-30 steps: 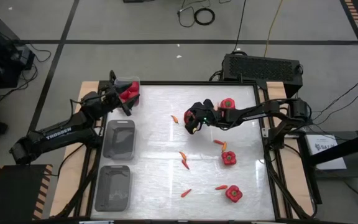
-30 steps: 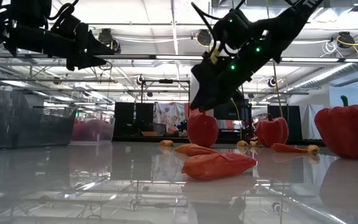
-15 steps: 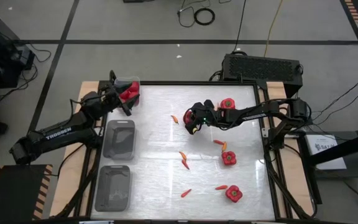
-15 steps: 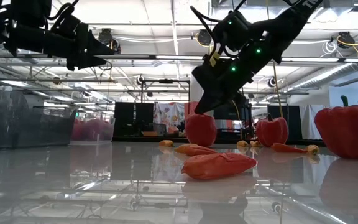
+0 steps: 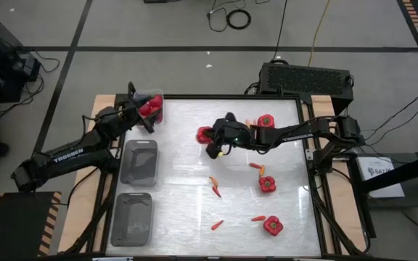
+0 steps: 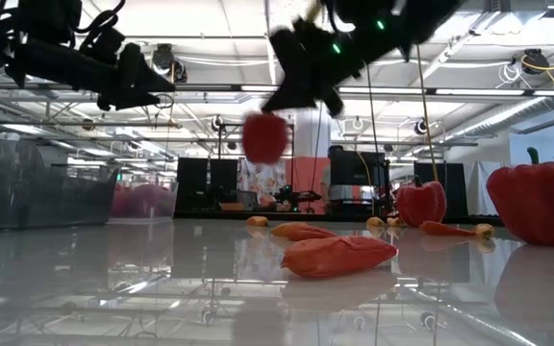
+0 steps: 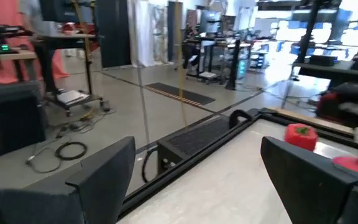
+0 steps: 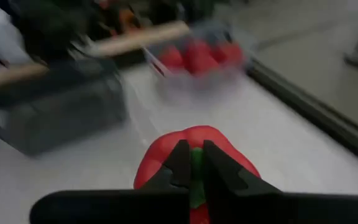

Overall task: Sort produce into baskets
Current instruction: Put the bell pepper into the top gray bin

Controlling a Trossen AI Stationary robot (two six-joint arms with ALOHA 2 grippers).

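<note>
The high camera looks straight down on the whole table (image 5: pixel 194 181). The low camera sits at tabletop level, facing across into the room. Each wrist camera looks forward past its own fingers. The held pepper (image 8: pixel 194 155) fills the right wrist view close up and also appears in the high and low views.

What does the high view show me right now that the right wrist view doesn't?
High view only: the left end effector over the clear tray, and loose peppers and chilies. Right wrist only: fingers pinching the green stem. Both: a grey tray, the right end effector carrying a red pepper, and the clear tray's red contents.
</note>
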